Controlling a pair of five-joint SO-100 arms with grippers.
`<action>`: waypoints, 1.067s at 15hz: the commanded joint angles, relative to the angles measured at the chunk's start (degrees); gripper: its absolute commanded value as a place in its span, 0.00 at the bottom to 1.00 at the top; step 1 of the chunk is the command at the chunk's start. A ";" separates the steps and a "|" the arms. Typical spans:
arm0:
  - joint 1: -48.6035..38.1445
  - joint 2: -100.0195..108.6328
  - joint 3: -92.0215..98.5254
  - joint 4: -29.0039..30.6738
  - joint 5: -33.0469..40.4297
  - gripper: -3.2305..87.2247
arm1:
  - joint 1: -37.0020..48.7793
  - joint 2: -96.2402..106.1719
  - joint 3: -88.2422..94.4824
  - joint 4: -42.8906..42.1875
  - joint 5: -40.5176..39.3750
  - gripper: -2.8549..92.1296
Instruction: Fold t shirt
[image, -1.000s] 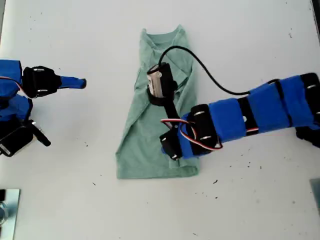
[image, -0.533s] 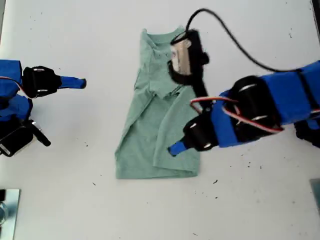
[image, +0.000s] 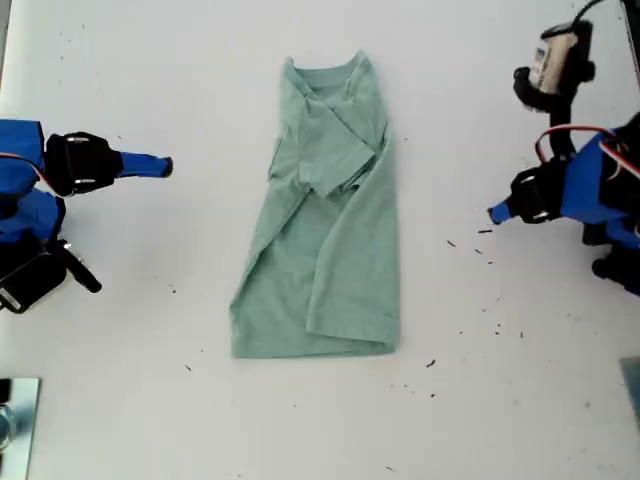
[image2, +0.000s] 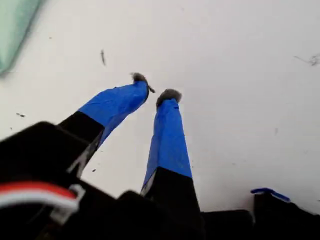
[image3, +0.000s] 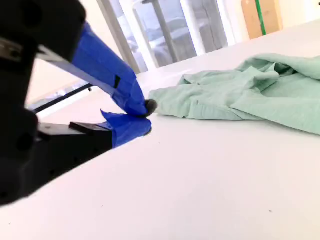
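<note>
The pale green t shirt (image: 325, 230) lies flat in the middle of the white table, collar toward the top of the exterior view, both long sides and a sleeve folded inward. My first gripper (image: 497, 212) hovers well off the shirt at the exterior view's right. Its blue fingers (image2: 170, 135) are a narrow gap apart and hold nothing, and a corner of the t shirt (image2: 15, 25) shows beyond them. My second gripper (image: 165, 166) rests low at the exterior view's left, pointing at the shirt. In its wrist view my second gripper (image3: 146, 114) is shut and empty, short of the t shirt (image3: 260, 95).
Dark specks (image: 478, 250) dot the white table (image: 520, 400) between the shirt and the first arm. A metal object (image: 15, 420) sits at the exterior view's lower left corner. Windows (image3: 170, 35) stand beyond the table's far edge.
The first arm has let go of the shirt and drawn back to the exterior view's right, leaving the folded sleeve and side lying on the shirt. The second arm has not moved.
</note>
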 joint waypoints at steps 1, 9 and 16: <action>0.09 0.35 0.70 -0.18 -0.62 0.03 | 4.57 15.03 9.67 -0.97 -1.76 0.06; 7.56 -38.58 -38.23 7.12 -13.18 0.03 | 3.08 35.07 21.71 3.78 1.76 0.06; 24.61 -93.08 -103.27 34.28 -11.51 0.03 | 3.16 35.07 21.71 3.69 1.14 0.06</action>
